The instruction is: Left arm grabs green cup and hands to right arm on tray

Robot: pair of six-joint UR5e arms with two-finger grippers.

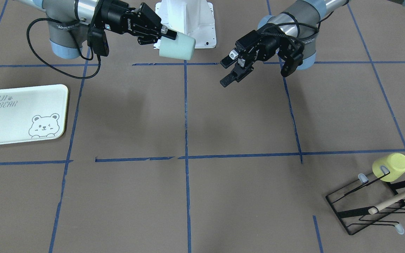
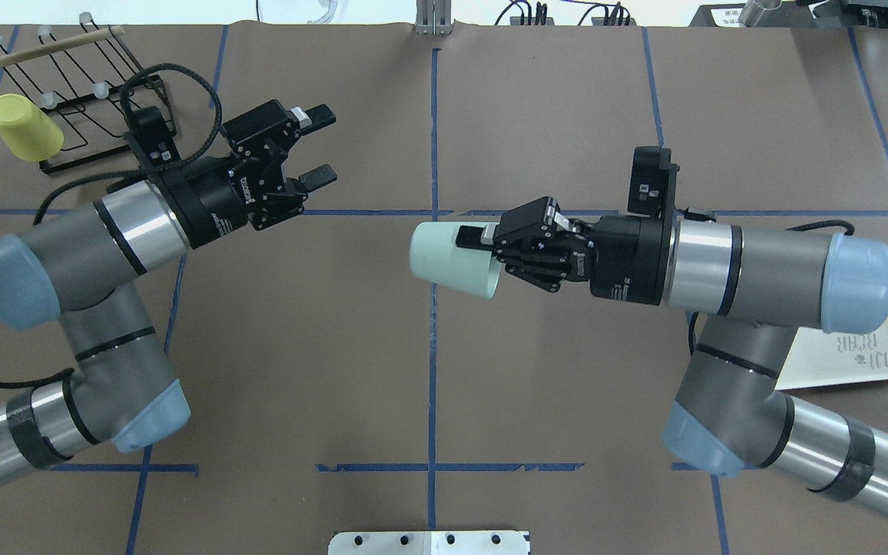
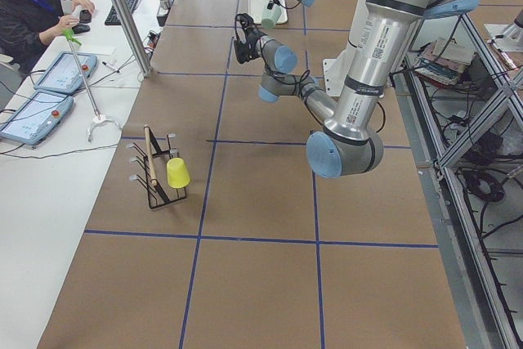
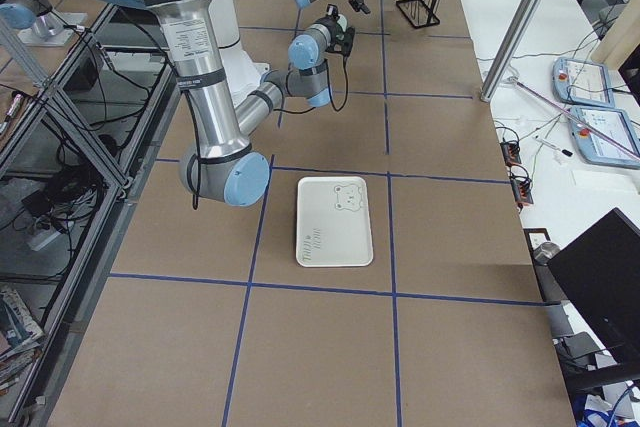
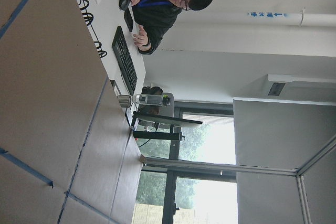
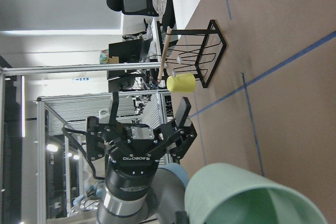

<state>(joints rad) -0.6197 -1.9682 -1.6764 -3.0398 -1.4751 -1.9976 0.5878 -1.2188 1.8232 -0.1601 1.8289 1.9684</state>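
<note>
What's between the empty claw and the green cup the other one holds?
Nothing. In the overhead view only open air separates the left gripper from the green cup, above bare table with blue tape.

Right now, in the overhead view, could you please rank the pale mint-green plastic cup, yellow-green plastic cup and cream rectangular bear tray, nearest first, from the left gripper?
1. Pale mint-green plastic cup, mid-table, in the right gripper.
2. Yellow-green plastic cup, on the far-left rack.
3. Cream rectangular bear tray, right edge.

Opposed front, overhead views share tray (image 1: 9,126)
</note>
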